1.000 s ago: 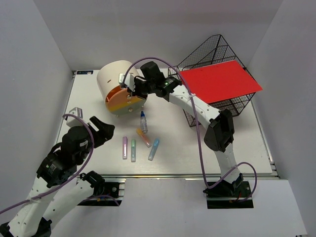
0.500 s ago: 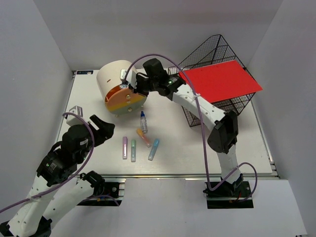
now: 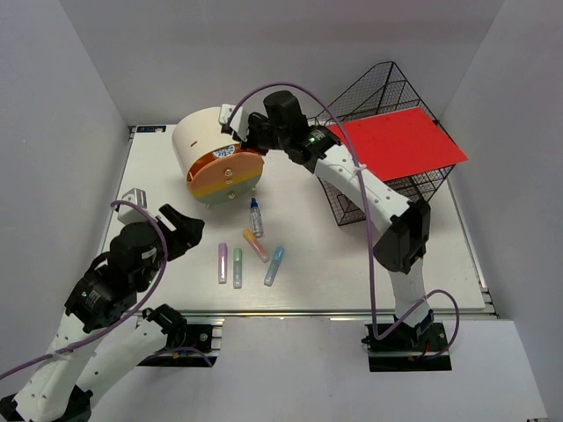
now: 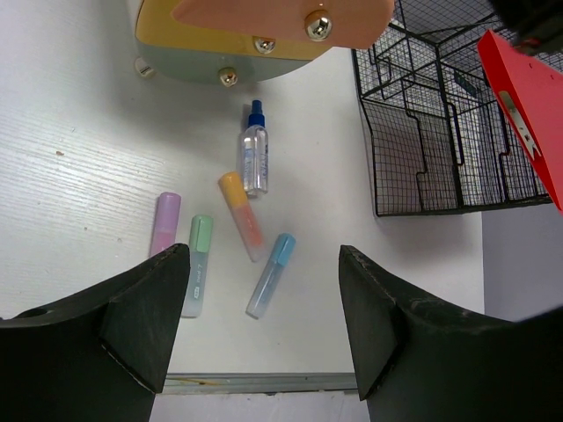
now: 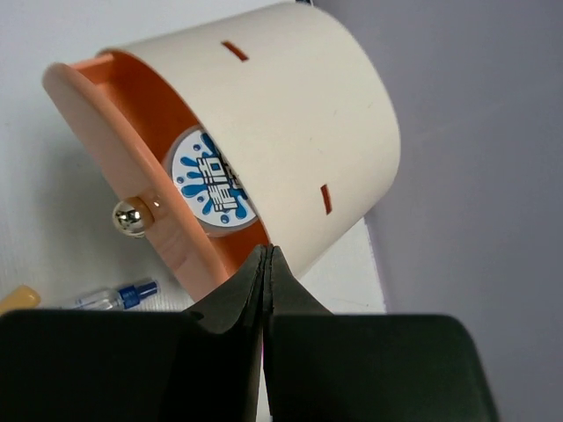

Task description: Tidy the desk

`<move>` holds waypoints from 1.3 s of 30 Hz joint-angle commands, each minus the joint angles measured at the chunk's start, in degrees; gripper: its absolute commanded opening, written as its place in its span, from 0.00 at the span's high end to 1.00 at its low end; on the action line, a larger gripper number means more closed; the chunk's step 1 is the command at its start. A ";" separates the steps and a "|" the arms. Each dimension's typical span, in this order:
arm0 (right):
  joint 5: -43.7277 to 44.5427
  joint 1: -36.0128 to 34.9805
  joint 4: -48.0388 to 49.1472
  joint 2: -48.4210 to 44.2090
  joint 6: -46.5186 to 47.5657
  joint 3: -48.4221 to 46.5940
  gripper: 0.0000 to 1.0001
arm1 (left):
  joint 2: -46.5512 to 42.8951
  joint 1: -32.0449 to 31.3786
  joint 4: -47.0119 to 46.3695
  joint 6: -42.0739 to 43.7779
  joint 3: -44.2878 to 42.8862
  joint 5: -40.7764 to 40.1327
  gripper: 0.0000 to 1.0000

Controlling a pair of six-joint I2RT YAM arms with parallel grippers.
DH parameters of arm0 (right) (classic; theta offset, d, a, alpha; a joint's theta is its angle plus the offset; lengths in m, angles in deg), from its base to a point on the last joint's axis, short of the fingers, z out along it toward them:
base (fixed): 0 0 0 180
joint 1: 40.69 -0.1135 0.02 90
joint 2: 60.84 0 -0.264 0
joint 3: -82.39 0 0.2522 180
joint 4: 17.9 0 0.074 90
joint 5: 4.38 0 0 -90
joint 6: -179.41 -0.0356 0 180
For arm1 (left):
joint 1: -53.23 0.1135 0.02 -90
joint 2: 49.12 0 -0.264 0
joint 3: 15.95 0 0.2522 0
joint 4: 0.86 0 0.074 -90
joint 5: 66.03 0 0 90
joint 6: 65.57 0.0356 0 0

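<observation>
On the white desk [image 3: 352, 264] stands a cream-and-orange round drawer box [image 3: 202, 136] at the back left, its peach top drawer [image 5: 106, 141] pulled a little out. My right gripper [image 3: 241, 134] is shut and empty, its tips [image 5: 266, 253] at the box's upper right rim behind the drawer front. A small spray bottle [image 3: 255, 217] and several highlighters lie mid-desk: purple [image 3: 223, 262], green [image 3: 237, 266], orange [image 3: 256, 245], blue [image 3: 274, 265]. Near the front left my left gripper [image 3: 176, 227] hangs open above the desk, with the highlighters [image 4: 200, 264] below and beyond it.
A black wire basket [image 3: 387, 92] stands at the back right with a red folder [image 3: 396, 145] lying across its top. An aluminium rail [image 4: 264, 381] runs along the desk's front edge. White walls close in the back and both sides.
My right gripper has moved from the right edge of the box's front up and back to its upper rim, staying shut. The left arm has not moved.
</observation>
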 commanded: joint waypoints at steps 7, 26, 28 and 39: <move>2.58 0.19 2.69 5.69 2.03 -3.04 1.00 | -0.13 0.24 0.10 0.24 -1.50 -0.42 0.22; -5.51 0.62 0.93 8.60 7.39 -5.24 1.00 | -0.57 0.24 0.45 -0.38 -1.06 -0.25 0.22; -6.65 0.54 0.93 8.86 7.56 -5.85 1.00 | -0.57 0.24 0.63 -0.46 -1.06 -0.33 0.22; -3.68 0.36 3.02 9.30 7.05 -6.38 1.00 | -0.57 0.24 0.80 -0.73 -0.89 -0.25 0.22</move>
